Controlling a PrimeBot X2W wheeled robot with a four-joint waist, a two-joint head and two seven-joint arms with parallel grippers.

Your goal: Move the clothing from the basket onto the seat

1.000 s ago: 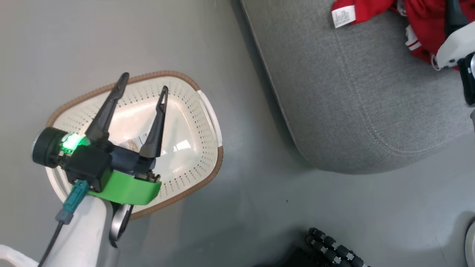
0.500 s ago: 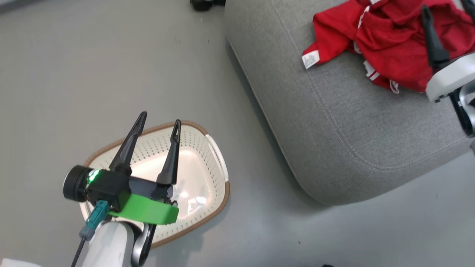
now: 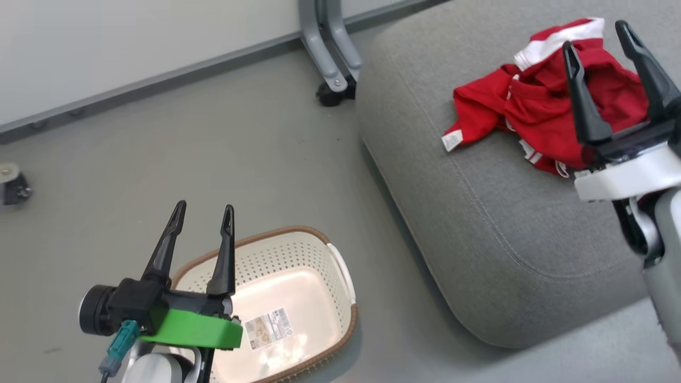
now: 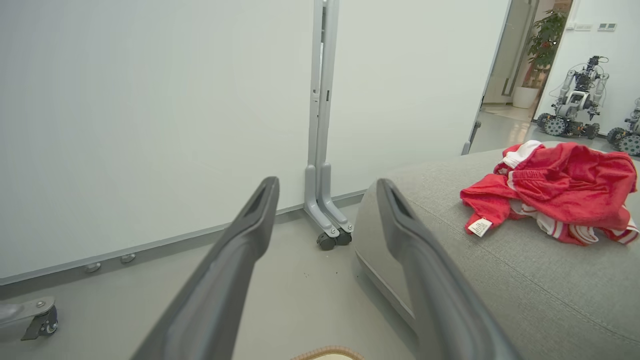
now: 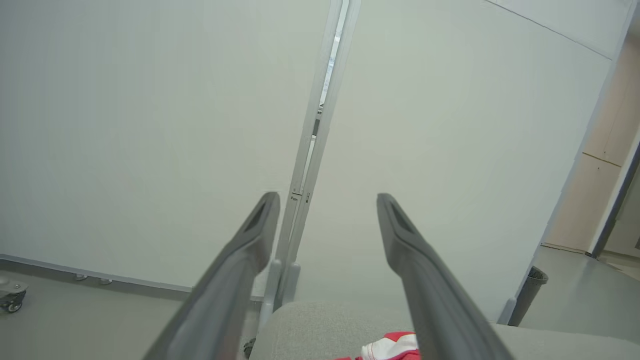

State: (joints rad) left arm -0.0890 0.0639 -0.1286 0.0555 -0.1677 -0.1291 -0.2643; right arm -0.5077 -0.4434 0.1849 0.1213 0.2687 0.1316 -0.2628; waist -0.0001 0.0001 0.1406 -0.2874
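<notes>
Now that the head has tipped up, showing grey floor (image 3: 213, 149) and the far white wall (image 3: 133, 42), the seat (image 3: 479, 239) carries the red clothing (image 3: 532, 111) and the near-left basket (image 3: 276, 255) holds just a label (image 3: 268, 329): the job looks done. The left claw (image 3: 205, 207) and right claw (image 3: 595, 34) stand wide and empty.

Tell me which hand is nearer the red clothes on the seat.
Right. The right hand is over the seat, right by the red clothes; the left hand is far off, by the basket.
</notes>
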